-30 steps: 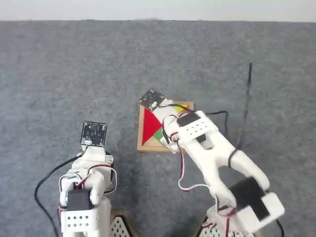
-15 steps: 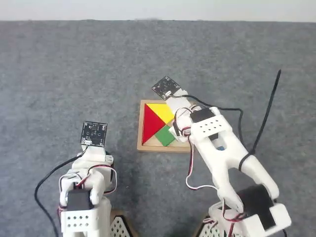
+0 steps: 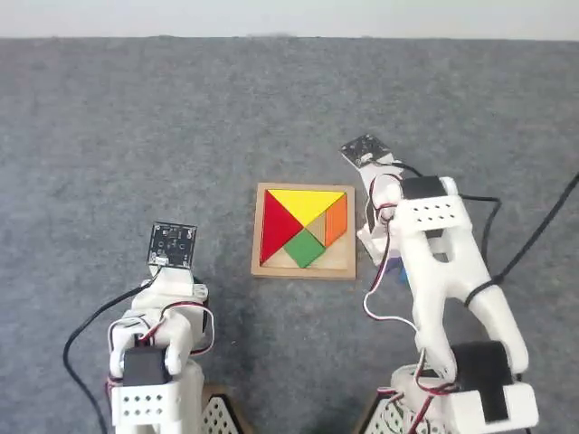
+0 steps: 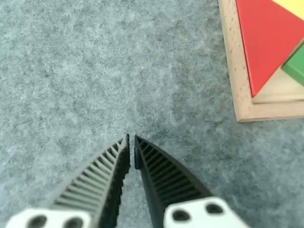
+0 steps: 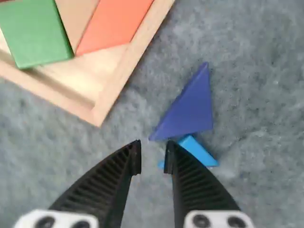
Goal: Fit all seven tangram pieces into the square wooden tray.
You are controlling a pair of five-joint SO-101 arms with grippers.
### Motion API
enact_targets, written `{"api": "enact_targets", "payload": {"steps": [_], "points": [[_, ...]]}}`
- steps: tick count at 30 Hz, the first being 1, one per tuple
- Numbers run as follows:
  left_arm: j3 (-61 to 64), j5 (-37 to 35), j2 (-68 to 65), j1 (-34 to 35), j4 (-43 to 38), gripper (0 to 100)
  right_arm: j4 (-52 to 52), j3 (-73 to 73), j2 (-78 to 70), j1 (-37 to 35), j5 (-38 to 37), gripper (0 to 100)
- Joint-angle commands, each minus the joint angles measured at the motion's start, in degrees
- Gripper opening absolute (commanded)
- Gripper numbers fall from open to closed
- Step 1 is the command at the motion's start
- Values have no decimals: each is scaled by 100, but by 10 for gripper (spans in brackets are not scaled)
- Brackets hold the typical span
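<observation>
The right pincer [image 5: 152, 154] has swung off the tray [image 3: 303, 273] to its right; slightly apart and empty, it hangs over the blue triangle [image 5: 187, 107] and light-blue piece [image 5: 197, 149] lying on the surface just beside the tray, likely next to go in; the left pincer [image 4: 131, 138] sits closed, empty.

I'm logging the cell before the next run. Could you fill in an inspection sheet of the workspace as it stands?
Surface: grey felt-like mat.
Job's things: wooden tray holds a red triangle, yellow triangle, orange piece and green square; a dark blue triangle and light blue piece lie together on the mat outside it.
Clutter: nothing seen.
Grippers: left gripper shut, empty, over bare mat; right gripper slightly open, empty, by the blue pieces.
Cables: black cable runs off past the right arm.
Surroundings: pale strip beyond the mat.
</observation>
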State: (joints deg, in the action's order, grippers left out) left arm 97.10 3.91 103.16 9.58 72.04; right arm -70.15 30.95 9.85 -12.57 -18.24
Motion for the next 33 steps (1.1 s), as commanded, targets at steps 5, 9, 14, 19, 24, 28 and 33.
{"api": "enact_targets", "payload": {"steps": [5,9,14,19,24,28,33], "points": [[-57,9,97,-26,18,21,637,211,259,259,941,111],[-57,9,97,-26,18,21,822,211,119,602,923,112],[-57,9,97,-26,18,21,1103,132,-585,602,747,113],[-57,9,97,-26,18,21,1103,-255,-1130,593,721,113],[-57,9,97,-26,18,21,1147,-431,-1481,585,545,113],[-57,9,97,-26,18,21,1200,-475,-1631,585,448,113],[-57,9,97,-26,18,21,1218,-475,-1675,576,273,113]]}}
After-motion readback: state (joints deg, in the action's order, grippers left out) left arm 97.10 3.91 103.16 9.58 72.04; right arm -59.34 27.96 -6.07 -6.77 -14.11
